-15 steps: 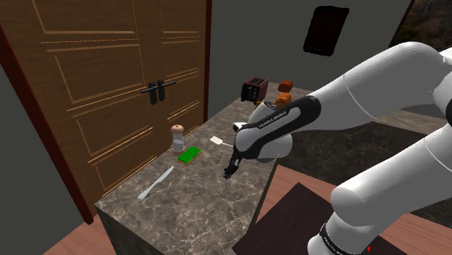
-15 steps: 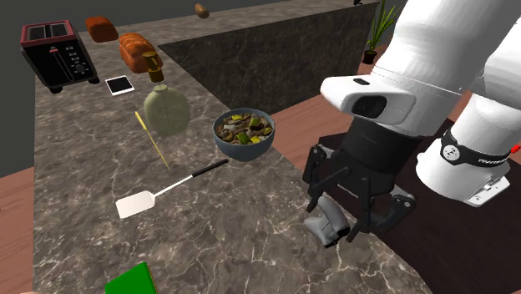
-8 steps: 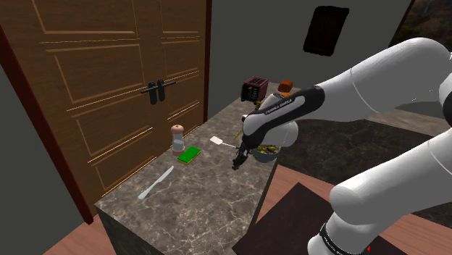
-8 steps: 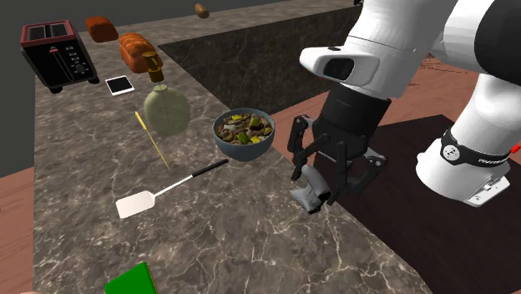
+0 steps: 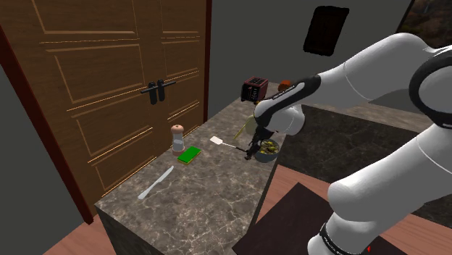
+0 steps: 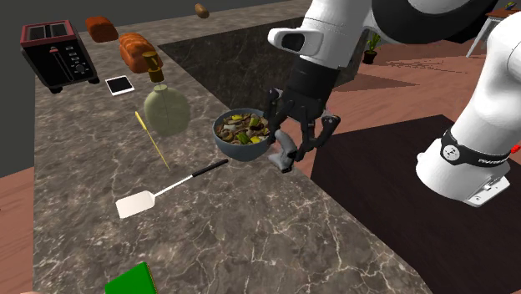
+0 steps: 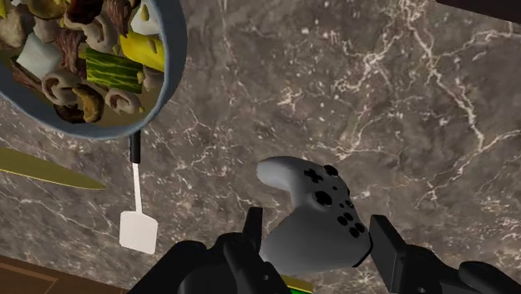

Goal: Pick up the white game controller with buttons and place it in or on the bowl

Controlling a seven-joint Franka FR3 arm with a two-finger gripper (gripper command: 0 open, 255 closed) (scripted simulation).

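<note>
shoulder view: gripper point(image 5: 252, 151) hangs beside the bowl point(image 5: 269, 150). second exterior view: it is clamped on the controller point(image 6: 282, 154), clear of the counter point(image 6: 250, 242), just off the bowl's rim; pickup done, placing left. wrist view: bowl heaped with food point(image 7: 92, 58); spatula point(image 7: 136, 230) lies beside the bowl, out of the way.
</note>
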